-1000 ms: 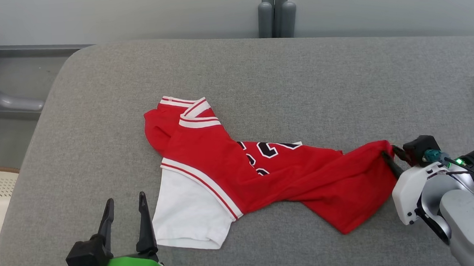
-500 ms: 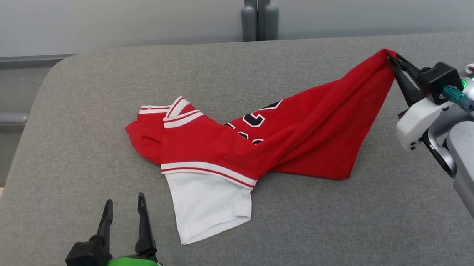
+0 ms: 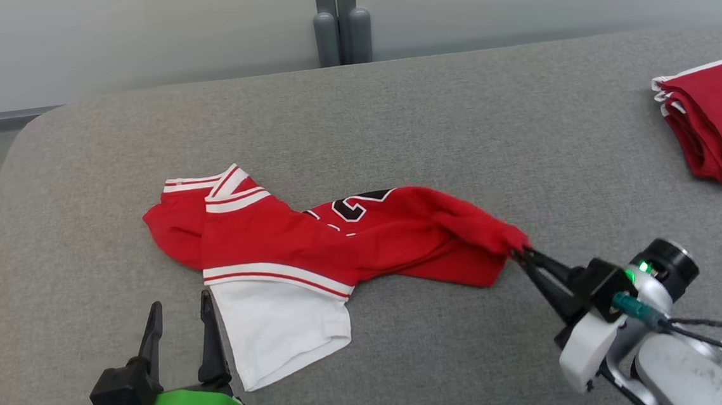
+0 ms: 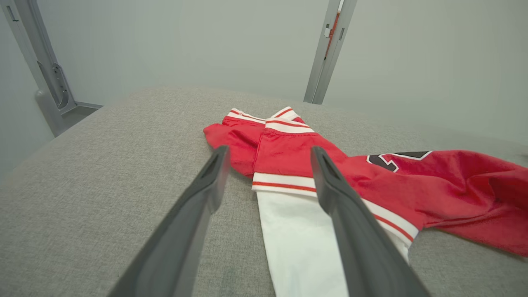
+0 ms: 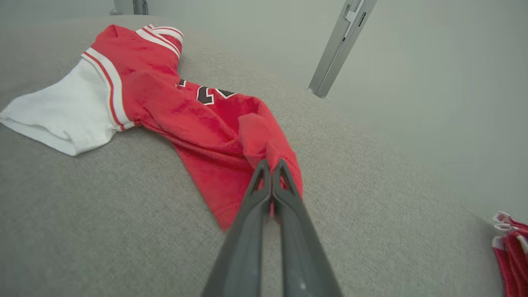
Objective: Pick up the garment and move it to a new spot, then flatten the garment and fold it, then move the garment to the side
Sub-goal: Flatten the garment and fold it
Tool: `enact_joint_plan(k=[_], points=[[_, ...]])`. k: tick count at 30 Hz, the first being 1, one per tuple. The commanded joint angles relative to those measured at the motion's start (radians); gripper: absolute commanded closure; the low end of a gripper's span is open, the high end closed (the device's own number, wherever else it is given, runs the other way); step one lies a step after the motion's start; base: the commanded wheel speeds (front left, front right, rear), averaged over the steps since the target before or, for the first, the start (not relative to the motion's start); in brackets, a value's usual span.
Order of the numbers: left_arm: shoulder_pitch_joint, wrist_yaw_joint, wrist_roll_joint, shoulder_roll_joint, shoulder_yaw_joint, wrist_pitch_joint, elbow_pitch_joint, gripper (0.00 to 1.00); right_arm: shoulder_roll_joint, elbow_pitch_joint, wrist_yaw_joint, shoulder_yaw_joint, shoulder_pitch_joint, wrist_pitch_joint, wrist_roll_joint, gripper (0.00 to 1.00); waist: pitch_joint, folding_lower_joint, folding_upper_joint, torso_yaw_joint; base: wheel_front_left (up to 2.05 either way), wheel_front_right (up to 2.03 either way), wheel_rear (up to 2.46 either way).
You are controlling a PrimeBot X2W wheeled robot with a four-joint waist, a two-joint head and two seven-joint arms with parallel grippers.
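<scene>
Seemingly a robotics test lab: a broad padded work surface of grey woven fabric (image 4: 82,185) runs under and beyond the fingers (image 4: 198,214) of the left gripper (image 4: 269,149), bare pale grey wall panels (image 4: 185,41) and a grey metal frame post (image 4: 328,53) rise past their tips, and a stack of folded red garments (image 5: 509,243) lies right of the fingers (image 5: 247,231) of the right gripper (image 5: 272,163).

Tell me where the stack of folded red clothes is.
In the head view, the stack of folded red clothes lies at the far right edge of the grey cushion, beyond the right tool and apart from the jersey.
</scene>
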Motion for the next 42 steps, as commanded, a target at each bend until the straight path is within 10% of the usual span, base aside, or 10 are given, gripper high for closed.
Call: enact_joint_plan(k=[1, 11, 12, 13, 29, 42], points=[[-0.008, -0.002, 0.008, 0.002, 0.006, 0.000, -0.004, 0.00, 0.007, -0.027, -0.001, 0.007, 0.038, 0.001, 0.011, 1.00, 0.016, 0.0000, 0.0000, -0.031, 0.00, 0.00, 0.00], [-0.025, -0.008, 0.019, 0.002, 0.019, 0.000, -0.001, 0.00, 0.037, -0.025, -0.001, 0.063, 0.167, 0.036, 0.018, 1.00, 0.032, 0.0000, 0.0000, -0.081, 0.00, 0.00, 0.00], [-0.027, -0.008, 0.020, 0.002, 0.018, 0.000, 0.001, 0.00, 0.037, -0.012, -0.001, 0.073, 0.168, 0.036, 0.013, 0.66, 0.032, 0.0000, 0.0000, -0.083, 0.00, 0.00, 0.00], [-0.028, -0.010, 0.021, 0.002, 0.018, 0.000, 0.002, 0.00, 0.035, -0.002, -0.001, 0.084, 0.168, 0.034, 0.012, 0.00, 0.032, 0.0000, 0.0000, -0.085, 0.00, 0.00, 0.00], [-0.032, -0.013, 0.013, 0.002, 0.012, 0.000, 0.007, 0.00, -0.026, -0.096, -0.001, -0.037, 0.117, 0.045, 0.239, 0.00, 0.023, 0.0000, 0.0000, -0.080, 0.00, 0.00, 0.00], [-0.065, 0.002, -0.016, 0.002, -0.041, 0.000, 0.015, 0.00, -0.044, 0.118, -0.001, 0.076, -0.214, 0.186, 0.258, 0.00, 0.066, 0.0000, 0.0000, 0.117, 0.00, 0.00, 0.00]])
